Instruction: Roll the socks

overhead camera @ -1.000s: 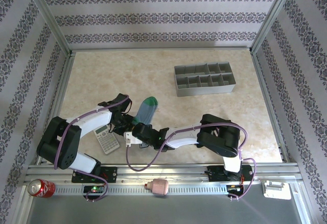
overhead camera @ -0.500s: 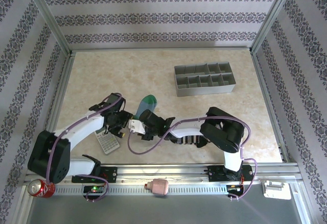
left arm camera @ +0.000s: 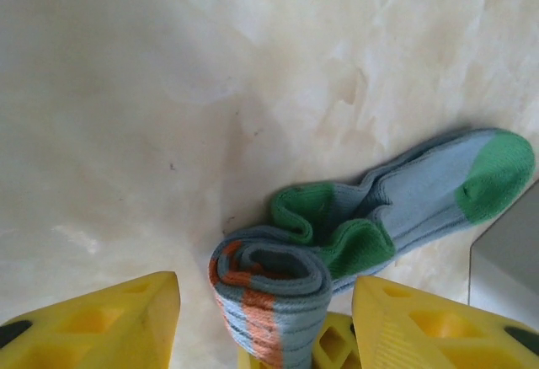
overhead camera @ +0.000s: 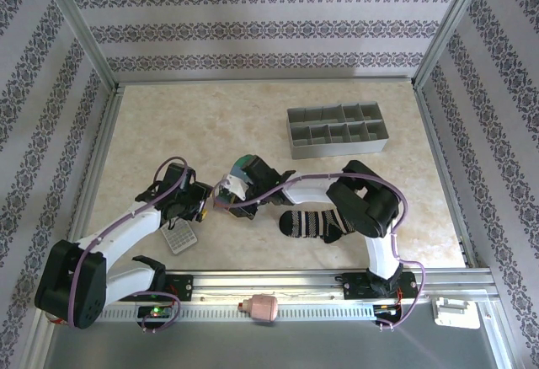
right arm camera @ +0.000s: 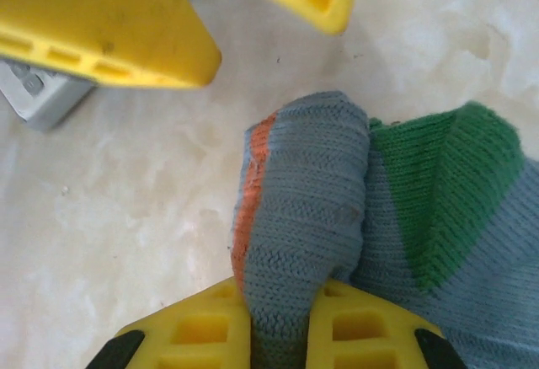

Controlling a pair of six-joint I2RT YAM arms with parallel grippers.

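The blue-grey sock [left arm camera: 278, 289] is rolled from its orange-striped cuff into a thick coil, and its green toe [left arm camera: 501, 171] lies flat on the table beyond. My right gripper [right arm camera: 282, 295] is shut on the end of that coil [right arm camera: 303, 209]. My left gripper [left arm camera: 265, 289] stands open with both fingers short of the roll, off to its left. In the top view the right gripper [overhead camera: 238, 184] and the sock [overhead camera: 245, 167] are mid-table, the left gripper [overhead camera: 195, 203] just to their left. The black-and-white striped sock [overhead camera: 316, 223] lies flat under the right arm.
A grey calculator [overhead camera: 178, 237] lies by the left arm's forearm, near the front. A grey compartment tray [overhead camera: 337, 131] stands at the back right. Metal rails [overhead camera: 109, 82] fence the table on all sides.
My left gripper has let go of the sock. My right gripper has turned but stayed about where it was, its arm uncovering more of the striped sock.
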